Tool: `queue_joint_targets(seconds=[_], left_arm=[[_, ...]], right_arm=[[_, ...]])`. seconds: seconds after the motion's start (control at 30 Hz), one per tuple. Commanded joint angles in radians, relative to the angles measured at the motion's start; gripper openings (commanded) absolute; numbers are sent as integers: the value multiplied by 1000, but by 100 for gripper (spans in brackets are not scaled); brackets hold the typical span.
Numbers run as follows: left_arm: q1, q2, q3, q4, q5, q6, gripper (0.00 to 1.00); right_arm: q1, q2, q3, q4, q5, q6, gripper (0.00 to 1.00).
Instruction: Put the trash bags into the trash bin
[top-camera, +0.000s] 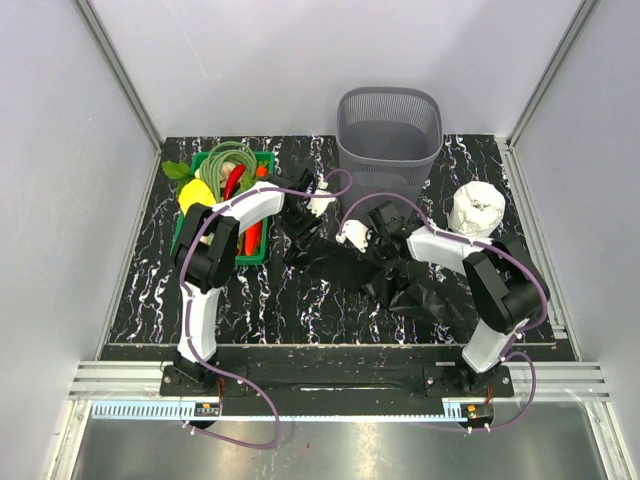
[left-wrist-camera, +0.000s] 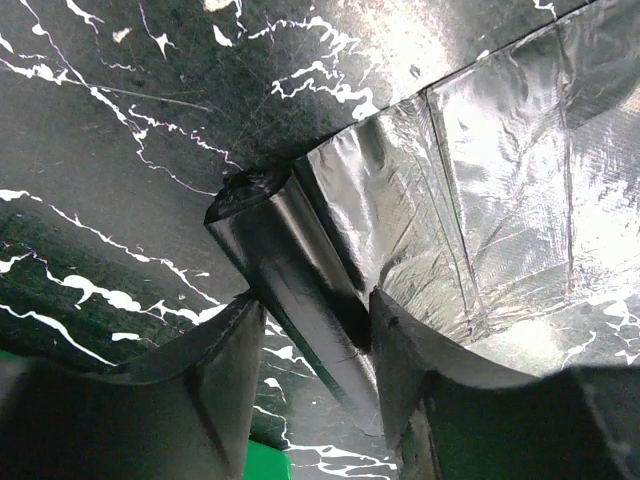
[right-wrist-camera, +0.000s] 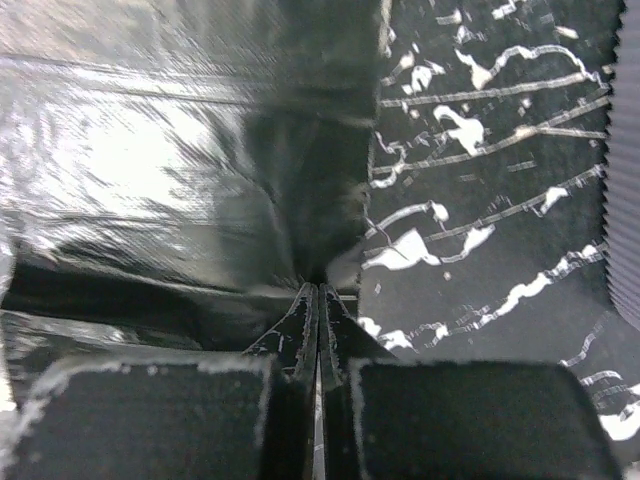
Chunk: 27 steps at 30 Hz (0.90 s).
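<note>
Lying flat at the trash bin's (top-camera: 390, 135) six o'clock: trash bags (top-camera: 425, 300), glossy black film, creased, silvery where light hits. Left gripper (left-wrist-camera: 318, 300) fingers apart, flanking a rolled fold at the film's nine o'clock edge; cannot tell if squeezing. Right gripper (right-wrist-camera: 318, 300) fingers pressed together on a pucker of film.

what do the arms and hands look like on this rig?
The left arm and right arm match: white links, black joints, a loose purple cable along each. The left hand and right hand each have two blocky matte-black fingers. No markings visible.
</note>
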<state>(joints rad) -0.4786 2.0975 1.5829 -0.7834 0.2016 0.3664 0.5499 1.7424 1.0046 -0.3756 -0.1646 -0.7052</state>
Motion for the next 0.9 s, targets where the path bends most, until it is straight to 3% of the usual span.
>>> queue_joint_targets(seconds=[0.0,0.1,0.2,0.4,0.5,0.6,0.73,0.87], left_arm=[[1,6,43,-4,19,5,48],[1,9,38,-4,30,5,45],[1,13,40,-8,32,6,35],[18,-1,28,-13,76,8,24],[31,-27,19,-16,131,5,18],[41,-53,15,-16,162,-14,5],[47,-93,9,-11,203,-29,6],[49,-100,5,-4,222,-41,8]], right_arm=[[-7,2,-107,-66,192,-65,0],[-8,-12,-119,-85,252,-82,0],[-7,-9,-124,-103,296,-99,0],[-7,-61,-97,-111,301,-77,0],[-7,-92,-6,-184,235,-27,0],[-7,-121,101,-258,104,24,4],[-7,-84,264,-356,-76,105,15],[1,5,341,-323,-184,150,18]])
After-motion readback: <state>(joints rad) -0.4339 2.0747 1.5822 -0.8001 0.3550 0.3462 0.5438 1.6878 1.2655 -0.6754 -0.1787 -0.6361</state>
